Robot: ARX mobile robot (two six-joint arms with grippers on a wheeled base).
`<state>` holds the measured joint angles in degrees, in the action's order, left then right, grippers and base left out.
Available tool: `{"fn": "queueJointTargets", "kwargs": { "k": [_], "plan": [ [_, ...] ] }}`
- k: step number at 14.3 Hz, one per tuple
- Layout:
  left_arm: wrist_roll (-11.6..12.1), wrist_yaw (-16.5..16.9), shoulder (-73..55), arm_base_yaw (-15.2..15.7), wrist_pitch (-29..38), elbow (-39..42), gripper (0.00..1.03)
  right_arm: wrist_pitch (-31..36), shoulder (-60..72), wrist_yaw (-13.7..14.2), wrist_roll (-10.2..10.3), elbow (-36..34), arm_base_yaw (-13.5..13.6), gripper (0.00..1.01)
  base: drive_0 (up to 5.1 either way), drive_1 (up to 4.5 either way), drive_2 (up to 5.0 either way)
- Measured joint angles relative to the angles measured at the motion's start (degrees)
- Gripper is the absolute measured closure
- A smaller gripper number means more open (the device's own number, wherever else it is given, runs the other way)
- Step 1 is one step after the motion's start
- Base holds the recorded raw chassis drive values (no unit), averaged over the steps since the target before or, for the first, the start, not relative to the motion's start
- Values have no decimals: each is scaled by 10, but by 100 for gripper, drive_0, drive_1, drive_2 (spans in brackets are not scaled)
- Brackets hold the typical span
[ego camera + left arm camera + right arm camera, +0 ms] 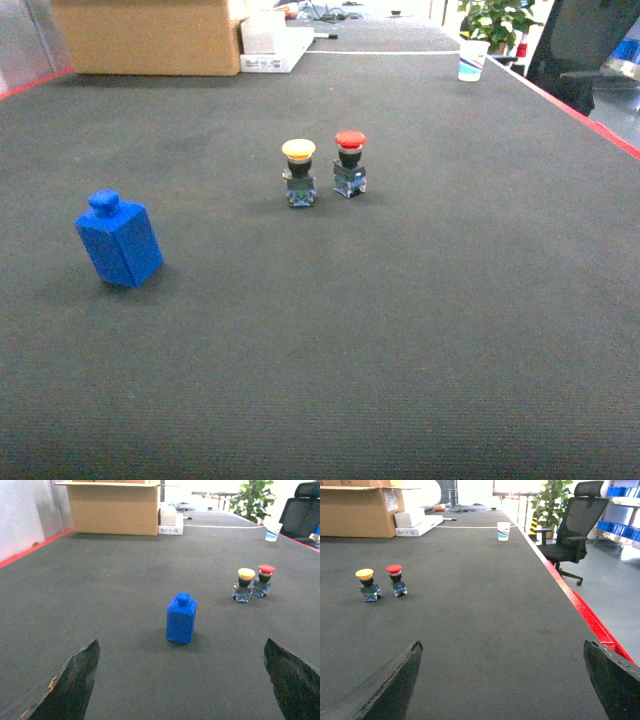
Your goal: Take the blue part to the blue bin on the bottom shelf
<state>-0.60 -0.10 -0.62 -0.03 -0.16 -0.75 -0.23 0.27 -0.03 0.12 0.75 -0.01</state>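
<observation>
The blue part point(119, 240) is a small blue block with a knob on top, standing upright on the dark mat at the left. In the left wrist view the blue part point(181, 618) stands ahead of my left gripper point(182, 647), slightly beyond the wide-open fingers point(75, 680), with nothing between them. My right gripper point(502, 647) is open too, over bare mat, far right of the part. Neither gripper shows in the head view. Blue bins on shelves are in view at the top right of the right wrist view.
A yellow push button point(299, 172) and a red push button point(349, 163) stand mid-table. A cardboard box point(150, 35) and white box point(275, 45) sit at the far edge, a paper cup point(472, 60) at far right. An office chair point(575, 525) stands beyond the red table edge point(585, 615).
</observation>
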Motion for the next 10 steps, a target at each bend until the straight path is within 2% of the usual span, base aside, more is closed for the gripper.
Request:
{"fn": "queueJointTargets", "kwargs": {
  "k": [10],
  "plan": [
    [0, 1, 0, 0, -1, 0, 5, -1, 0, 0, 0, 0, 0, 3, 0, 0, 0]
  ]
}}
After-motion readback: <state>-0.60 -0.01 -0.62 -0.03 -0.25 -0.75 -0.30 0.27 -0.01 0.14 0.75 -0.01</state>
